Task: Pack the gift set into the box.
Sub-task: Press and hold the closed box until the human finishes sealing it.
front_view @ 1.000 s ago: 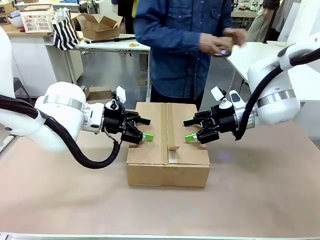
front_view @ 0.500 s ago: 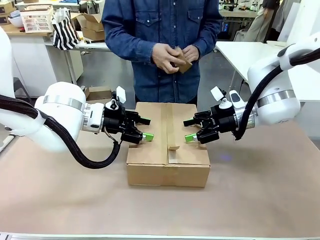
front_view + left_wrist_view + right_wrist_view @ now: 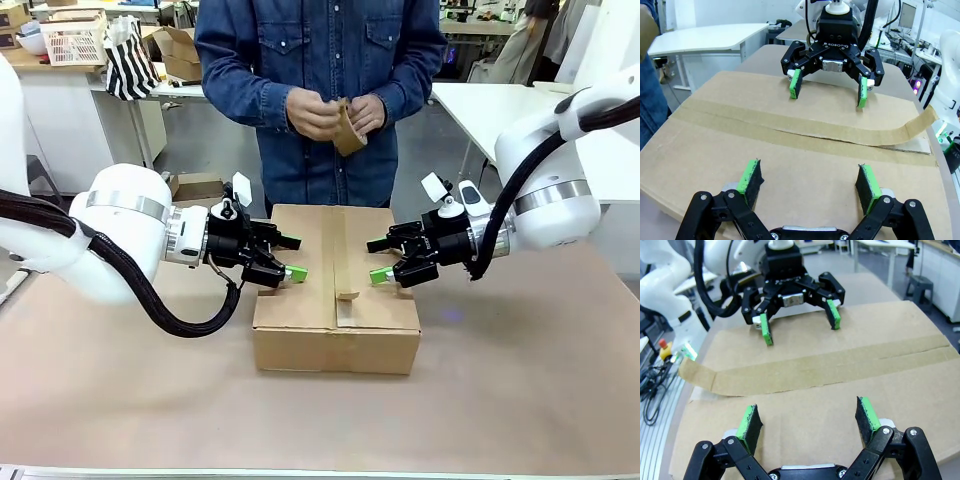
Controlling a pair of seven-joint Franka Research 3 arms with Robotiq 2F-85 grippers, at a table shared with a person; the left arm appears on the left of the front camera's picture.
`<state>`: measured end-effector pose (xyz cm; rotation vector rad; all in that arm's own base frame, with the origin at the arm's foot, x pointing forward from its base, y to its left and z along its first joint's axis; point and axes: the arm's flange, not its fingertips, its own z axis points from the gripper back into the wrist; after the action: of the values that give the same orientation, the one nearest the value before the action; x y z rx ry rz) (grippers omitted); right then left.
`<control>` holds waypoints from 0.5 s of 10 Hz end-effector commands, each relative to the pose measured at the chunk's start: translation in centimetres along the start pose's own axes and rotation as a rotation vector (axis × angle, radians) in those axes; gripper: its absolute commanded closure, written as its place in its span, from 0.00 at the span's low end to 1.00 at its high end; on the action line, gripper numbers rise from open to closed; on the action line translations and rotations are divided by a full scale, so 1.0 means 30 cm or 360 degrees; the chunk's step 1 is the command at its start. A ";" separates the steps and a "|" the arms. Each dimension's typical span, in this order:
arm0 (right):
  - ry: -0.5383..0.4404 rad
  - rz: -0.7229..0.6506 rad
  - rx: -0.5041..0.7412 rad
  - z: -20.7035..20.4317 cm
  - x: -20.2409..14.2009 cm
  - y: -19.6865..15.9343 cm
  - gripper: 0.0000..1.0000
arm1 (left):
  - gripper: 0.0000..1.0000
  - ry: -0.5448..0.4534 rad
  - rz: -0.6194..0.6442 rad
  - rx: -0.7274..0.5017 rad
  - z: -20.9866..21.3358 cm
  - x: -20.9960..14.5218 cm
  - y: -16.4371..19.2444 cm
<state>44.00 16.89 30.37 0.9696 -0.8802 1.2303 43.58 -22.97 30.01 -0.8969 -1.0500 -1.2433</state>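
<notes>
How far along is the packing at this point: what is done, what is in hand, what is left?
Done: the box is closed, with tape along its seam.
In hand: the left gripper and right gripper hover open over the flaps; the person's hands work a brown piece at the chest.
Left: one tape end sticks up loose and looks unpressed.

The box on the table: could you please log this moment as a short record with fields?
box: closed, flaps flat
tape: brown strip along the top seam, its near end lifted loose
left pincer: open, over the box's left flap
right pincer: open, over the box's right flap
person's hands: above the far side, holding a small brown piece
table: brown surface
</notes>
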 end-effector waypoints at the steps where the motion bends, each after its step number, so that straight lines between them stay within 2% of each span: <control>1: -0.0003 -0.0010 -0.0024 -0.001 -0.002 -0.002 0.00 | 0.00 0.0001 0.0007 -0.0002 0.002 -0.007 -0.003; 5: -0.0003 -0.0010 -0.0024 -0.001 -0.002 -0.002 0.00 | 0.00 0.0001 0.0007 -0.0002 0.002 -0.007 -0.003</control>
<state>44.00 16.89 30.37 0.9696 -0.8802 1.2303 43.58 -22.97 30.01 -0.8969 -1.0500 -1.2433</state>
